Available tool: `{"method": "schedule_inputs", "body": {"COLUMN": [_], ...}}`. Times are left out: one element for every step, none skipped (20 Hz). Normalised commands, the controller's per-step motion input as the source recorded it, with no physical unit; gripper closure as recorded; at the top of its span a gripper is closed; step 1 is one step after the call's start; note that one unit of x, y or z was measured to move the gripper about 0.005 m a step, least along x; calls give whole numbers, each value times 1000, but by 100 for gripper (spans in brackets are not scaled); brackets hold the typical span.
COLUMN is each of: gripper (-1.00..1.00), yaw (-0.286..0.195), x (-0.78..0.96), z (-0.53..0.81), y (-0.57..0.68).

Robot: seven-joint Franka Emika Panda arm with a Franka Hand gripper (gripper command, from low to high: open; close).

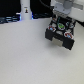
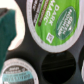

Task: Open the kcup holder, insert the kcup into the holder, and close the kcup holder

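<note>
In the exterior view, the black boxy kcup holder (image 1: 61, 35) is sitting on the white table (image 1: 30, 60) toward the exterior view's right, and its pull-out tray of round slots appears to be standing open toward the camera, so I judge the opening step done. The pale robot arm is hanging directly over the tray, its pincer (image 1: 60, 22) pointing straight down. A small green-topped pod shows just under it, but the picture is too coarse to say whether the pod is being held or is already seated. A tall white bottle-shaped object (image 1: 25, 12) is standing well apart at the back.

In the wrist view, the camera is looking down into the black tray. The small cup-shaped kcup with the green patterned lid (image 2: 54, 22) is filling the middle of the view, seemingly at a slot; a second, dark-lidded pod (image 2: 19, 71) is lying in a neighbouring slot, and an empty round slot (image 2: 57, 66) is gaping between. Only one finger is showing, at the left edge, so I cannot tell how wide the pincer is standing. By my reading, insertion is nearly complete, and closing the tray is left.
</note>
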Motion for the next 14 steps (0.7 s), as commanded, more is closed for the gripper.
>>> {"method": "schedule_inputs", "body": {"gripper": [-100, -100, -100, -100, -100, -100, -100, -100, -100, -100, -100, -100, -100, -100], "yaw": [118, 112, 104, 100, 92, 81, 72, 71, 72, 65, 57, 48, 33, 37], "x": [185, 242, 300, 305, 358, 386, 383, 369, 391, 431, 466, 488, 528, 525], "z": [390, 443, 486, 433, 470, 479, 484, 477, 469, 431, 371, 325, 274, 316], "y": [-98, -138, -209, -293, -317, -341, -342, -350, -372, -410, -454, -484, -490, -471]}}
